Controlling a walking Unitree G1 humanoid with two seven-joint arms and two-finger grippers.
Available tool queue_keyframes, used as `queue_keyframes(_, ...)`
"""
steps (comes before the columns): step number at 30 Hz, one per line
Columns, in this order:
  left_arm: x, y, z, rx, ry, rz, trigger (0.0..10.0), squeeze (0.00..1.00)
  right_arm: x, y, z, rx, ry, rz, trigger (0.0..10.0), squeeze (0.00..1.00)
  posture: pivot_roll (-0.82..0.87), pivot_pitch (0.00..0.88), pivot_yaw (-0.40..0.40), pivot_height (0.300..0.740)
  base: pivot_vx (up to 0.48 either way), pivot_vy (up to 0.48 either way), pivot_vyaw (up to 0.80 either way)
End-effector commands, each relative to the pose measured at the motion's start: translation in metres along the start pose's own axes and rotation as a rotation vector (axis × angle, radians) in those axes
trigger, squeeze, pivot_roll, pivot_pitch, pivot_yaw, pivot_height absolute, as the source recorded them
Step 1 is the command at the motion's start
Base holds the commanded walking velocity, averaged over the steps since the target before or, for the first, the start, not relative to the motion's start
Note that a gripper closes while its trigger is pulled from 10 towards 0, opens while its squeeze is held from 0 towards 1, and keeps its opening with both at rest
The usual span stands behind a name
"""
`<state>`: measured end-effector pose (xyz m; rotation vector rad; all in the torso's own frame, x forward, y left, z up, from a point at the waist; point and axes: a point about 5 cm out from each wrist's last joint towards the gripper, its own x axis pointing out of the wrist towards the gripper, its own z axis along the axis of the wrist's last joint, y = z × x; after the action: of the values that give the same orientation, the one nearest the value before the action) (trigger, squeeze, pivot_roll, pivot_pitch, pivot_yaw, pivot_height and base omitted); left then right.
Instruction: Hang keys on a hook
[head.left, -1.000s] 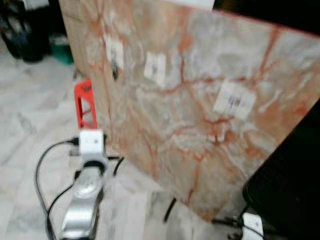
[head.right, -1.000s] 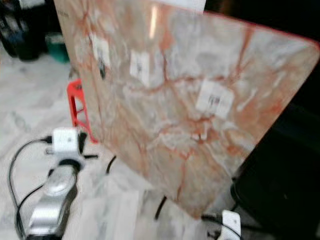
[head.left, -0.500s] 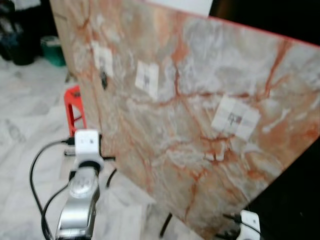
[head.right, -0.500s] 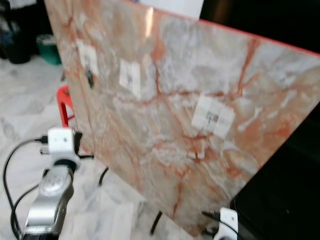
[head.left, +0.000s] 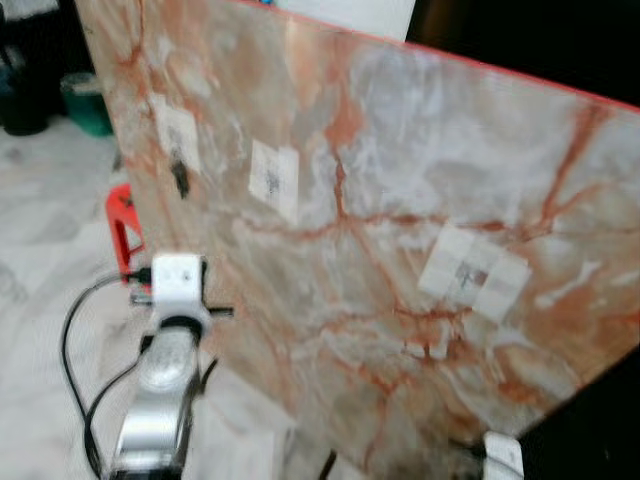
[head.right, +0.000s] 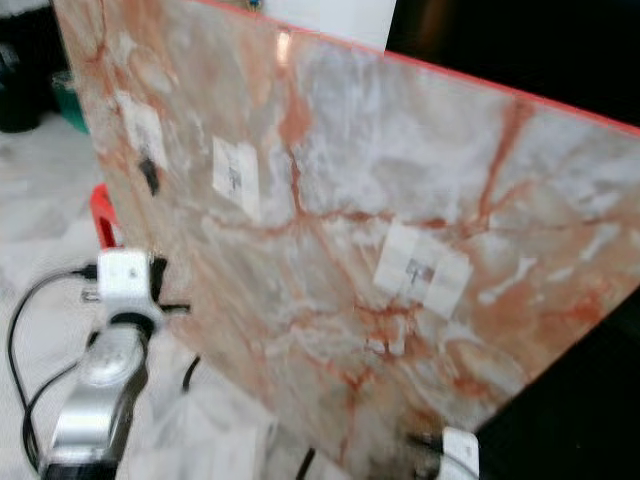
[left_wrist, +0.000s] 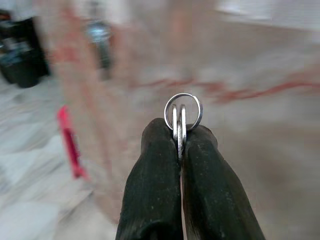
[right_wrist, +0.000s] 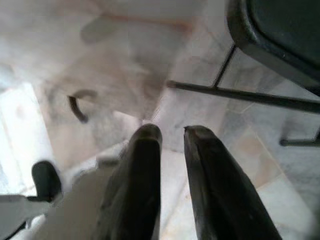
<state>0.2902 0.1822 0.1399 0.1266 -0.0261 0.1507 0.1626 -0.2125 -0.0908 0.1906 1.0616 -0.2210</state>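
Approach step: we're carrying the keys toward the marble board (head.left: 400, 200), hanging not yet done. Left gripper (left_wrist: 181, 137) has its two black fingers pressed together on the key ring (left_wrist: 183, 111); the ring sticks up past the fingertips, and the keys' heads are visible edge-on between the fingertips in the wrist view. Left arm (head.left: 160, 400) is raised in front of us, forearm reaching forward, wrist camera just beside the board's left edge.

Target looks like the dark hook (head.left: 180, 178) on the board's upper left, under a white label; it's blurred in the left wrist view (left_wrist: 101, 42), well above and to the side of the ring.

We judge the next move needs a lift and a shift toward the hook, ring opening lined up with the tip.

Right gripper (right_wrist: 170, 132) hangs low over the floor, fingers slightly apart, holding nothing.
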Motion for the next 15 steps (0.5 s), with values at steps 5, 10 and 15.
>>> queue_keyframes(5,-0.001,-0.015,0.007,0.002,-0.031,-0.077,10.0,0.0,0.0,-0.009,0.016,-0.004,-0.047,-0.026,10.0,0.0,0.11,0.0,-0.11,0.74,0.307,0.0,0.0)
queue_keyframes(10,-0.003,-0.019,0.011,0.048,-0.057,-0.14,10.0,0.0,0.0,-0.01,0.016,-0.007,-0.046,-0.029,10.0,0.0,0.12,0.0,-0.114,0.74,0.0,0.0,0.0)
queue_keyframes(15,-0.001,-0.016,0.02,0.064,-0.092,-0.136,10.0,0.0,0.0,-0.01,0.016,-0.009,-0.045,-0.03,10.0,0.0,0.12,0.0,-0.114,0.74,0.0,0.0,0.0)
